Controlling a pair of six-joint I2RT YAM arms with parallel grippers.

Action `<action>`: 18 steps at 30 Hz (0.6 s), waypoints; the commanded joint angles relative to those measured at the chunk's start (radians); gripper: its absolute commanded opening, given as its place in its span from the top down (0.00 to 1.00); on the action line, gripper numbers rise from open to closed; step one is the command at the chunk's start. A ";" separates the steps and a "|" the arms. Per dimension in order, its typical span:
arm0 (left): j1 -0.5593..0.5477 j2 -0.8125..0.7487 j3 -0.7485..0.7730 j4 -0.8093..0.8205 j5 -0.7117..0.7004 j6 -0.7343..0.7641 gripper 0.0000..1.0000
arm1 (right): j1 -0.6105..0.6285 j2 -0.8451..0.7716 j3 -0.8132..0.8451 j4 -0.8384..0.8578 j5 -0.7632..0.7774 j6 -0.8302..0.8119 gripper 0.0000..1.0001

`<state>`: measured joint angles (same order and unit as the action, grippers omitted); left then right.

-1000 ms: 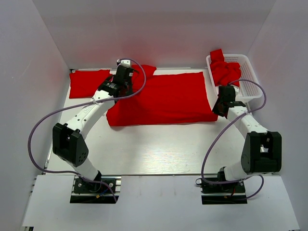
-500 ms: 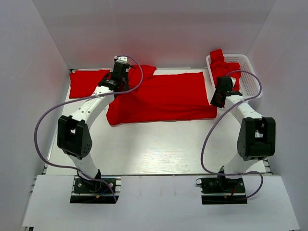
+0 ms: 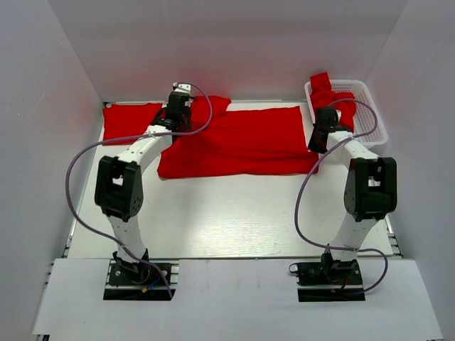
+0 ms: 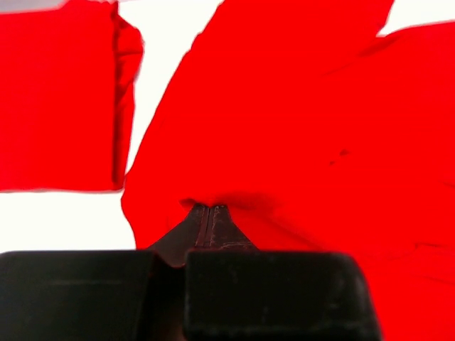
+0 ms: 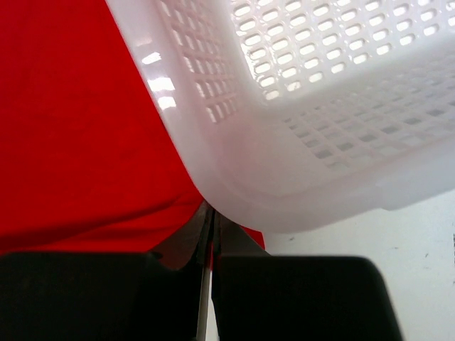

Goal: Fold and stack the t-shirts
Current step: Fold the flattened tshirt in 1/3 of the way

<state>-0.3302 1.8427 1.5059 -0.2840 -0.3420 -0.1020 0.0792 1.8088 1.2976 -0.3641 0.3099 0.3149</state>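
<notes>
— Where's the shirt (image 3: 242, 145)?
— Spread wide across the worktop (image 3: 227, 220). The left gripper (image 4: 210, 208) pinches its far left corner, and the right gripper (image 5: 211, 207) pinches its right edge, just beside the basket (image 5: 298, 142). Both are clamped tight on cloth.
— Farther back?
— A folded shirt (image 3: 128, 122) at far left, and crumpled shirts (image 3: 334, 105) in the basket.

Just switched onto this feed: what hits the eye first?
A big red spread shirt fills the far middle of the table, with the left gripper and right gripper each pinched shut on one end of it. A folded shirt lies at the far left, and a white basket holding crumpled shirts sits at the far right.
</notes>
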 commanded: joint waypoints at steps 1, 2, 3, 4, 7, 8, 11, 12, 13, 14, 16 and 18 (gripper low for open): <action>0.017 0.073 0.059 0.023 0.026 0.031 1.00 | 0.002 0.027 0.065 0.036 0.005 -0.037 1.00; 0.017 0.087 0.068 0.023 0.015 0.031 1.00 | 0.002 0.030 0.072 0.033 -0.002 -0.045 1.00; 0.028 0.101 0.079 0.035 0.015 0.031 0.97 | 0.004 0.038 0.094 0.034 -0.008 -0.046 0.99; 0.028 0.127 0.089 0.036 0.015 0.031 0.92 | 0.002 0.061 0.103 0.027 -0.012 -0.049 0.96; 0.037 0.170 0.158 0.036 0.015 0.022 0.22 | 0.004 0.081 0.143 0.011 -0.046 -0.066 0.87; 0.048 0.200 0.184 0.016 0.002 0.022 0.00 | 0.005 0.084 0.152 0.002 -0.069 -0.068 0.82; 0.048 0.254 0.346 -0.061 0.001 0.013 0.00 | 0.007 0.067 0.152 0.013 -0.115 -0.074 0.75; 0.048 0.286 0.381 -0.081 0.001 0.024 0.00 | 0.010 0.067 0.149 0.013 -0.142 -0.085 0.72; 0.057 0.300 0.414 -0.107 0.011 0.024 0.00 | 0.010 0.061 0.147 0.014 -0.149 -0.085 0.70; 0.057 0.300 0.465 -0.147 0.011 0.024 0.00 | 0.011 0.061 0.146 0.013 -0.149 -0.085 0.67; 0.057 0.314 0.479 -0.168 0.023 0.024 0.00 | 0.013 0.061 0.146 0.007 -0.161 -0.086 0.60; 0.057 0.293 0.479 -0.181 0.023 0.024 0.00 | 0.013 0.057 0.140 0.004 -0.178 -0.089 0.51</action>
<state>-0.2771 2.1788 1.9579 -0.3920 -0.3286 -0.0822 0.0872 1.8915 1.4120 -0.3649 0.1757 0.2455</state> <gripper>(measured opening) 0.997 0.462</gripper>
